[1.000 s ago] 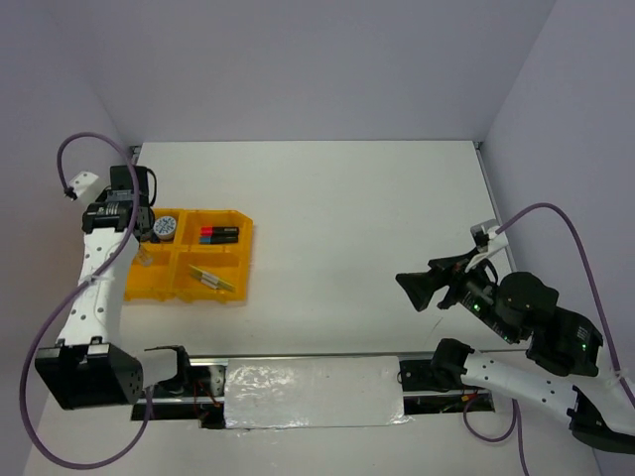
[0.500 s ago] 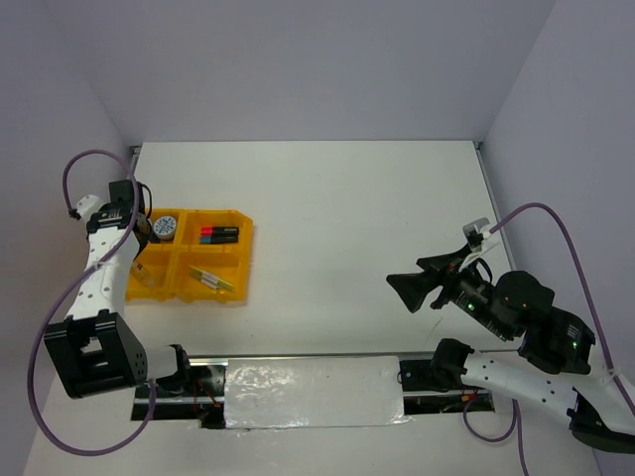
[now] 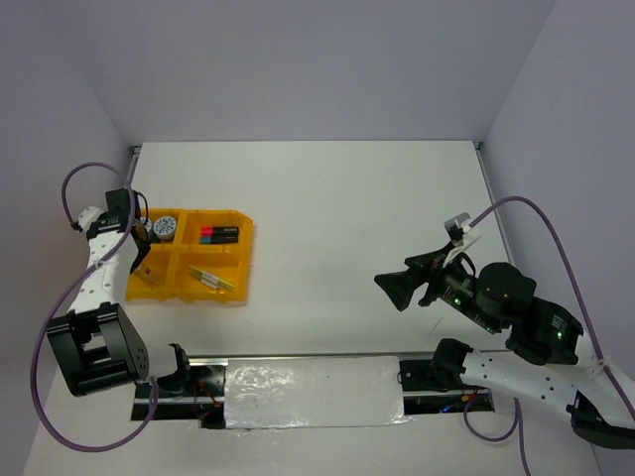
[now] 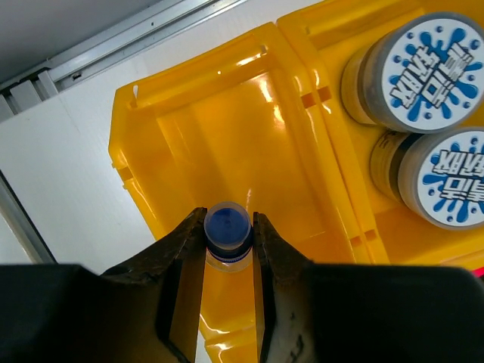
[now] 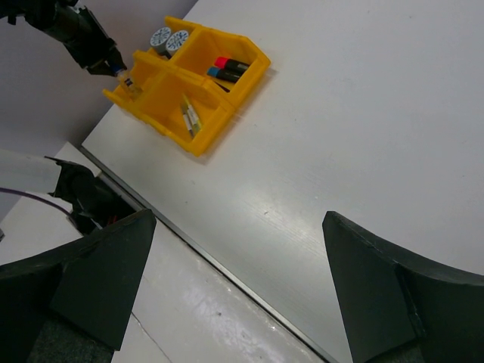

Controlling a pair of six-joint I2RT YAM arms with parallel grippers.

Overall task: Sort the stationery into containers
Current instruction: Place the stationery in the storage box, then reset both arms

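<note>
The yellow tray [image 3: 242, 268] lies at the left of the table. My left gripper [image 4: 228, 218] is shut on a small blue-capped bottle [image 4: 228, 227] and holds it just above the tray's near-left compartment [image 4: 249, 136]. Two round blue-and-white tins [image 4: 427, 72] fill the far-left compartment. Black markers [image 3: 218, 235] lie in the far-right one and thin pale pens [image 3: 211, 279] in the near-right one. My right gripper [image 3: 392, 288] hangs open over the bare table at the right, far from the tray [image 5: 189, 79], with nothing between its fingers [image 5: 113, 272].
A metal rail [image 3: 298, 359] runs along the table's near edge, with a white strip in front of it. Side walls close off the left and right of the white table [image 3: 357, 218]. The left arm [image 3: 99, 268] stands beside the tray's left wall.
My left gripper has lowered the bottle toward the near-left compartment. The right gripper has drifted a little to the left, still open.
</note>
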